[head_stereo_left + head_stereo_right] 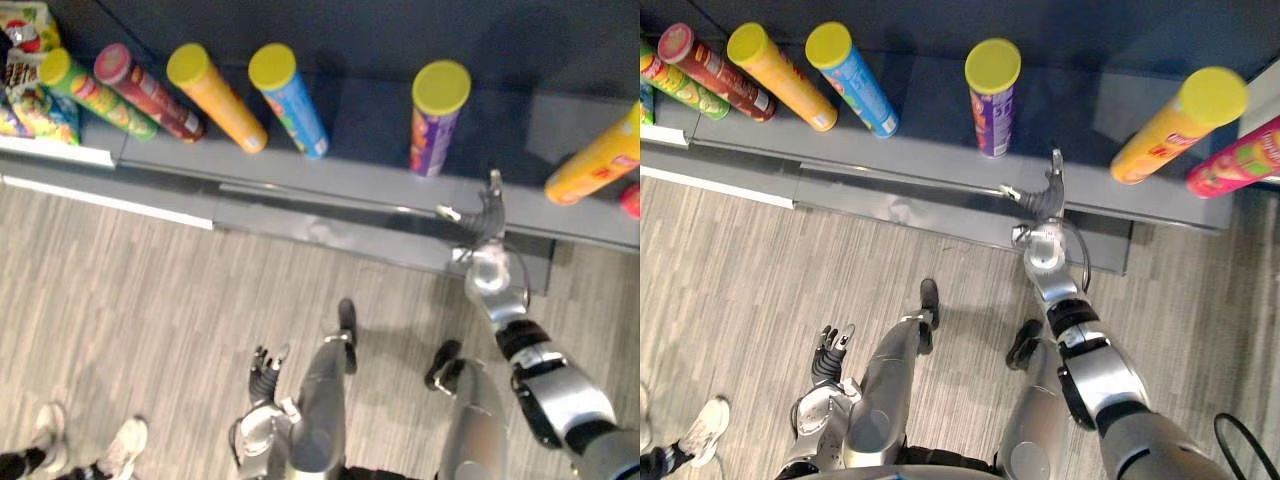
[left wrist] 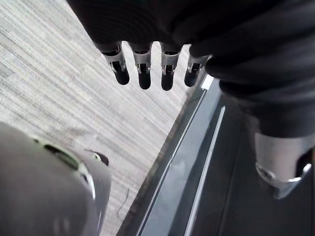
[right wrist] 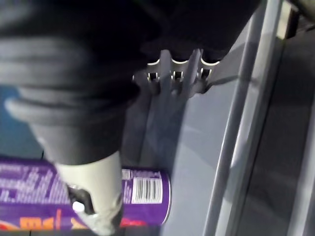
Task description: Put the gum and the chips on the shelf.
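A purple chips can (image 1: pixel 438 118) with a yellow lid stands upright on the dark grey shelf (image 1: pixel 350 175), and its lower end lies just past my right thumb (image 3: pixel 96 196). My right hand (image 1: pixel 487 215) reaches over the shelf's front edge, a little right of that can. Its fingers (image 3: pixel 177 83) are straight over bare shelf and hold nothing. My left hand (image 1: pixel 265 365) hangs low over the wooden floor with relaxed fingers (image 2: pixel 143 71), empty.
More cans stand along the shelf: green (image 1: pixel 95 92), red (image 1: pixel 148 92), orange (image 1: pixel 215 97), blue (image 1: pixel 290 100), another orange (image 1: pixel 595 160) and a pink one (image 1: pixel 1240 160) at the right. Snack bags (image 1: pixel 25 70) sit far left. A person's shoes (image 1: pixel 125 445) show at lower left.
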{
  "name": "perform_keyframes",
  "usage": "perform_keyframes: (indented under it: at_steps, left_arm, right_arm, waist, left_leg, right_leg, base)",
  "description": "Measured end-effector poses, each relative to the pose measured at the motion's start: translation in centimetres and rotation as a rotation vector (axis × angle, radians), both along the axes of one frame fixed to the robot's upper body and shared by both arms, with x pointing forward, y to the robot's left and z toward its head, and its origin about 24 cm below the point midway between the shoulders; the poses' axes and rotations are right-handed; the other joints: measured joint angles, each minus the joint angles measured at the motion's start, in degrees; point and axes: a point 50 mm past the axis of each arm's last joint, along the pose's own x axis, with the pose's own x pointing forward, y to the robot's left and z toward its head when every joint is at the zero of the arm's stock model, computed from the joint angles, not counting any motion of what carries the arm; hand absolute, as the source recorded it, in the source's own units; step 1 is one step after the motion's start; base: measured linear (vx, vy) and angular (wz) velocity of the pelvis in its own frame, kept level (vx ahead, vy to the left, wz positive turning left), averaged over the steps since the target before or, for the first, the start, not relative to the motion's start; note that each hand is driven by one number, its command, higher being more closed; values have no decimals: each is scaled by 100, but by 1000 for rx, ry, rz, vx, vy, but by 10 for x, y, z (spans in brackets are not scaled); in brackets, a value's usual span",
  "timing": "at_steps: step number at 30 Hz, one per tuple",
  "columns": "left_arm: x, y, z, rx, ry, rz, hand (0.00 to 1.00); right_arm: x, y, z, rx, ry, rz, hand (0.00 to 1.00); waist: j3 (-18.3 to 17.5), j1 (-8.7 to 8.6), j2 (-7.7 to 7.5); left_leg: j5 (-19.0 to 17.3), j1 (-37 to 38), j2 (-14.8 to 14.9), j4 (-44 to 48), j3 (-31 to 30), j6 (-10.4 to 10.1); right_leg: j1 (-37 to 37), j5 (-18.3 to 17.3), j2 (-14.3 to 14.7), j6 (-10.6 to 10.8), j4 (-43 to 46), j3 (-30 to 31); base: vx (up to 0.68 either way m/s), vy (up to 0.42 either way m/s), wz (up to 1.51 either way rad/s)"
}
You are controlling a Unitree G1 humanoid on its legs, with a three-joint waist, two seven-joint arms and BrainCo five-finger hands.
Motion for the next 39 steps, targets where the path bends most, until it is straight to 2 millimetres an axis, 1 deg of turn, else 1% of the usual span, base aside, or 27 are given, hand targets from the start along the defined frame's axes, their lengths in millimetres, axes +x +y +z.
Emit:
perform_keyframes:
  at_steps: [1, 2, 3, 4, 5, 6, 7, 9, 10, 11, 12, 13, 14, 15, 17, 19, 20, 22, 25, 26, 28, 30, 31, 32, 34, 35, 39]
  left_arm:
    - [-2, 2, -3, -8, 23, -30, 0]
    - [-3, 3, -5, -16, 35, -49, 0]
    - [-7, 4, -9, -39, 53, -73, 0]
    - [-12, 8, -13, -53, 80, -93, 0]
    - [-14, 11, -14, -53, 95, -102, 0]
    - [-18, 13, -17, -59, 116, -120, 0]
    - [-20, 15, -18, -60, 126, -123, 0]
    - [-33, 19, -26, -69, 185, -134, 0]
    - [-36, 19, -28, -73, 199, -135, 0]
    - [-47, 21, -32, -75, 229, -128, 0]
    - [-51, 22, -34, -75, 243, -126, 0]
    - [-59, 24, -37, -76, 267, -118, 0]
    - [-62, 25, -38, -77, 277, -111, 0]
    - [-68, 26, -40, -79, 299, -101, 0]
    - [-74, 27, -43, -82, 320, -91, 0]
    - [-82, 29, -46, -87, 350, -70, 0]
    - [-86, 31, -46, -88, 356, -63, 0]
    - [-96, 33, -49, -98, 379, -34, 0]
    - [-105, 35, -53, -115, 407, 4, 0]
    - [-108, 34, -54, -120, 416, 12, 0]
    - [-113, 34, -55, -131, 429, 37, 0]
    - [-118, 33, -57, -146, 445, 76, 0]
    - [-120, 32, -58, -152, 451, 84, 0]
    - [-124, 31, -60, -164, 463, 114, 0]
    - [-128, 30, -61, -178, 476, 148, 0]
    - [-130, 29, -62, -193, 481, 172, 0]
    - [-136, 28, -64, -224, 489, 227, 0]
  right_arm:
    - [-8, -2, -16, 19, 43, 1, 0]
    - [-12, -3, -23, 24, 65, 4, 0]
    - [-21, -4, -37, 34, 101, 10, 0]
    - [-30, -3, -47, 45, 124, 30, 0]
    - [-34, -2, -50, 48, 130, 42, 0]
    - [-42, -1, -55, 40, 137, 77, 0]
    - [-47, -1, -58, 37, 140, 93, 0]
    - [-74, -5, -87, 39, 253, 134, 0]
    - [-83, -7, -96, 42, 289, 144, 0]
    - [-105, -6, -115, 50, 372, 190, 0]
    - [-115, -5, -123, 54, 407, 213, 0]
    - [-132, -2, -135, 66, 470, 251, 0]
    - [-139, 0, -141, 72, 499, 271, 0]
    - [-158, 5, -156, 98, 581, 316, 0]
    - [-178, 8, -170, 133, 667, 340, 0]
    - [-210, 11, -193, 189, 807, 342, 0]
    - [-216, 12, -199, 204, 846, 336, 0]
    - [-240, 7, -218, 258, 975, 277, 0]
    - [-253, -9, -227, 348, 1013, 138, 0]
    - [-255, -11, -229, 352, 1022, 121, 0]
    - [-267, -22, -235, 351, 1060, 39, 0]
    - [-290, -30, -245, 347, 1153, -76, 0]
    - [-296, -31, -247, 357, 1173, -102, 0]
    - [-307, -33, -250, 395, 1211, -155, 0]
    - [-317, -34, -253, 483, 1228, -237, 0]
    - [-325, -33, -255, 561, 1236, -299, 0]
    - [-338, -32, -258, 760, 1199, -465, 0]
  waist:
    - [-44, -6, -80]
    - [-76, -9, -117]
    - [-135, -41, -180]
    - [-163, -135, -229]
    - [-181, -163, -244]
    - [-221, -271, -271]
    - [-240, -295, -289]
    - [-587, -334, -378]
    - [-663, -353, -400]
    - [-854, -456, -456]
    - [-941, -496, -474]
    - [-1111, -563, -511]
    - [-1179, -599, -531]
    - [-1326, -620, -575]
    - [-1452, -632, -595]
    - [-1649, -699, -621]
    - [-1700, -729, -629]
    - [-1811, -798, -617]
    - [-1916, -848, -555]
    - [-1929, -876, -547]
    - [-2047, -907, -526]
    - [-2070, -905, -496]
    - [-2091, -905, -480]
    - [-2122, -908, -443]
    - [-2127, -918, -401]
    - [-2140, -916, -386]
    - [-2145, -916, -381]
  left_leg:
    - [32, 271, 21, -206, 56, -18]
    - [54, 410, 27, -318, 110, -28]
    - [112, 688, 28, -559, 145, -43]
    - [187, 968, 28, -827, 162, -53]
    - [230, 1094, 31, -949, 175, -69]
    - [266, 1252, 58, -1105, 209, -89]
    - [279, 1317, 70, -1162, 244, -87]
    - [290, 1558, 74, -1417, 398, -85]
    - [290, 1644, 63, -1477, 435, -86]
    - [288, 1869, 16, -1653, 485, -88]
    - [287, 1950, -5, -1724, 512, -90]
    - [283, 2080, -37, -1840, 600, -95]
    - [271, 2150, -50, -1884, 635, -110]
    - [254, 2336, -72, -1988, 750, -129]
    - [237, 2505, -88, -2081, 805, -144]
    - [210, 2701, -94, -2166, 850, -167]
    - [191, 2736, -93, -2166, 887, -177]
    - [134, 2917, -97, -2168, 957, -214]
    - [86, 3089, -74, -2173, 1076, -235]
    - [79, 3121, -69, -2176, 1076, -240]
    - [69, 3133, -61, -2200, 1062, -251]
    - [44, 3238, -59, -2207, 1046, -275]
    - [36, 3251, -59, -2207, 1045, -278]
    - [23, 3273, -63, -2210, 1050, -272]
    - [12, 3296, -68, -2211, 1049, -265]
    - [-2, 3304, -68, -2211, 1048, -263]
    - [-10, 3324, -68, -2212, 1029, -268]
  right_leg:
    - [238, 61, 72, 16, -212, 2]
    - [354, 83, 102, 24, -317, 6]
    - [590, 137, 163, 49, -536, 8]
    - [843, 212, 246, 70, -786, -1]
    - [950, 277, 288, 79, -920, -1]
    - [1132, 383, 379, 103, -1176, -1]
    - [1209, 447, 420, 106, -1294, 7]
    - [1418, 629, 536, 168, -1752, 120]
    - [1502, 660, 553, 190, -1858, 140]
    - [1725, 708, 577, 249, -2096, 177]
    - [1795, 721, 578, 270, -2176, 193]
    - [1882, 750, 580, 314, -2302, 244]
    - [1923, 773, 584, 320, -2360, 270]
    - [2055, 813, 602, 346, -2489, 357]
    - [2191, 826, 626, 365, -2606, 407]
    - [2390, 832, 651, 376, -2738, 416]
    - [2416, 832, 658, 376, -2754, 426]
    - [2582, 835, 686, 381, -2833, 495]
    - [2723, 864, 735, 372, -2950, 561]
    - [2774, 874, 744, 371, -2987, 556]
    - [2831, 894, 763, 372, -3059, 544]
    - [2994, 900, 776, 379, -3144, 519]
    - [3008, 900, 776, 380, -3151, 519]
    - [3028, 900, 778, 381, -3161, 518]
    - [3080, 918, 798, 397, -3225, 505]
    - [3100, 923, 806, 397, -3249, 503]
    - [3184, 951, 822, 383, -3330, 486]
  base:
    - [112, -29, -19]
    - [113, -19, -24]
    - [120, -11, -18]
    - [138, -10, -17]
    - [117, -4, -16]
    - [107, 12, -16]
    - [110, 31, -33]
    - [127, 47, -34]
    - [155, 59, -19]
    - [160, 58, -13]
    - [148, 57, -18]
    - [117, 46, -19]
    - [166, 63, -34]
    - [132, 47, -32]
    - [114, 34, -20]
    - [102, 17, -6]
    - [84, 10, -16]
    - [73, 10, -19]
    - [41, 2, -19]
    - [0, 0, 0]
    - [27, -2, 5]
    - [32, -3, 4]
    - [0, 0, 0]
    - [24, 1, -4]
    - [0, 0, 0]
    - [0, 0, 0]
    - [34, 1, 3]
